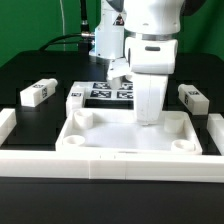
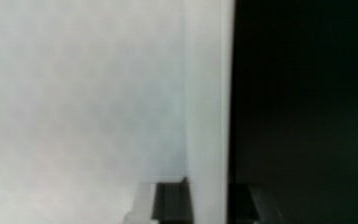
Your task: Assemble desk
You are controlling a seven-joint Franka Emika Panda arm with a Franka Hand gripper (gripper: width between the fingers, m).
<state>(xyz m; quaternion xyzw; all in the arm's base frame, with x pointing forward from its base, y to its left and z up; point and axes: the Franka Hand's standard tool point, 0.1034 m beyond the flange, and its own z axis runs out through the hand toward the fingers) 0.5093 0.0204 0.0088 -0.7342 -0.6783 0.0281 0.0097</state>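
The white desk top [image 1: 85,140], a tray with a raised rim and round corner sockets, lies at the middle front of the table. My gripper [image 1: 150,88] hangs over its far right part and is shut on the tray's far rim. In the wrist view the fingers [image 2: 172,203] stand on either side of a narrow white strip, the tray's rim. A blurred white surface [image 2: 69,100] fills one side and darkness the other.
Three loose tagged legs lie on the black table: one at the exterior view's left [image 1: 37,93], one beside the marker board [image 1: 75,96], one at the right [image 1: 193,97]. The marker board [image 1: 110,92] lies behind the tray. A low white border rail [image 1: 100,162] runs along the front and sides.
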